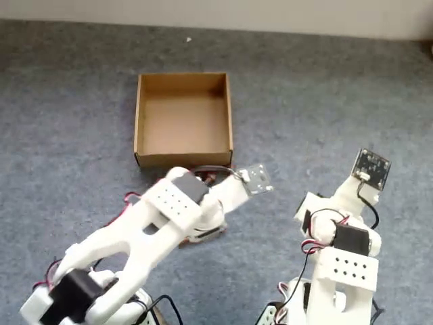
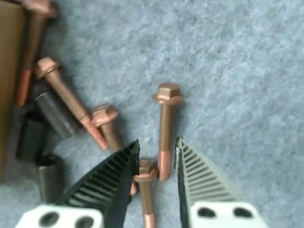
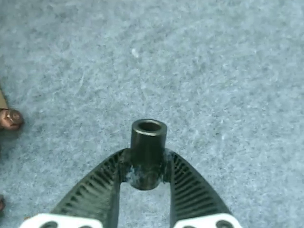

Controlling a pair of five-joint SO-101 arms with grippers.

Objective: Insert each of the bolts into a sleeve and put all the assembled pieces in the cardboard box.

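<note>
Left tool (image 2: pixel 156 142), released, straddles copper flanged bolts (image 2: pixel 165 128) lying on the grey carpeted desk (image 1: pixel 304 101) just beside the brown cardboard box (image 1: pixel 183 160). Loose dark cylindrical sleeves (image 2: pixel 54 114) lie near them. Right tool (image 3: pixel 146 159) clenches one dark metal sleeve (image 3: pixel 148 135).

It looks like a small robotics lab or hobby bench: grey-blue carpet (image 1: pixel 325 101) covers the work surface, with a pale wall strip (image 1: pixel 270 12) at 12 o'clock. One white arm (image 1: pixel 145 233) at 7 o'clock and a second arm (image 1: pixel 345 265) at 5 o'clock carry bare wiring (image 1: pixel 310 242), and a plain cardboard box (image 1: pixel 183 122) sits at 11 o'clock.
</note>
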